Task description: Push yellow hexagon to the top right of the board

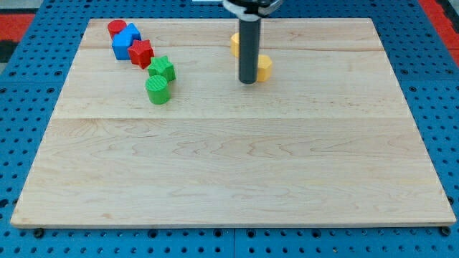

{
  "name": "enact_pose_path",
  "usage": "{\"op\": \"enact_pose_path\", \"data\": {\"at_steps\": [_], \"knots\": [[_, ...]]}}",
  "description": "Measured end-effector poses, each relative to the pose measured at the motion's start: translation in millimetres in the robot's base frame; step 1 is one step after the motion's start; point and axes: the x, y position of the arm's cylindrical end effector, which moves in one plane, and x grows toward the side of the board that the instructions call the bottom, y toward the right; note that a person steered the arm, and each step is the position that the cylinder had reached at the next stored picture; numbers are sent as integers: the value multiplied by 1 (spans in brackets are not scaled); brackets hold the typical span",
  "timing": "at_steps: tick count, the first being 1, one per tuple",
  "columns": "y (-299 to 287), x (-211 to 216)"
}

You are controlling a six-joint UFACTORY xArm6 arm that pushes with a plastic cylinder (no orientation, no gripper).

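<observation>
The largest thing seen is the wooden surface [229, 165], a pale board laid on a blue perforated base [21, 129]. Next in size is the dark rod [248, 46], which comes down from the view's top near the middle; no gripper is fitted, so nothing can be spread or pressed together. My tip [247, 82] is set on the board just to the view's left of the yellow hexagon [265, 67], touching it or very nearly so. That block is found in the upper middle of the board, partly hidden by the rod, so its shape is only partly made out. A second yellow block [234, 44] is glimpsed behind the rod, above the tip. At the view's upper left a cluster is seen: a green cylinder [158, 89], a green star [162, 69], a red star [141, 51], two blue blocks [125, 41] and a red cylinder [116, 29].
</observation>
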Motion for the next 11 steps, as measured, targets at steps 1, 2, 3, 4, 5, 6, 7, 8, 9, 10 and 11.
{"op": "enact_pose_path", "data": {"at_steps": [1,2,3,4,5,6,7,8,9,10,11], "knots": [[6,-29],[27,-49],[42,-60],[47,-62],[47,-62],[50,-62],[51,-61],[51,-55],[53,-54],[64,-54],[75,-54]]}}
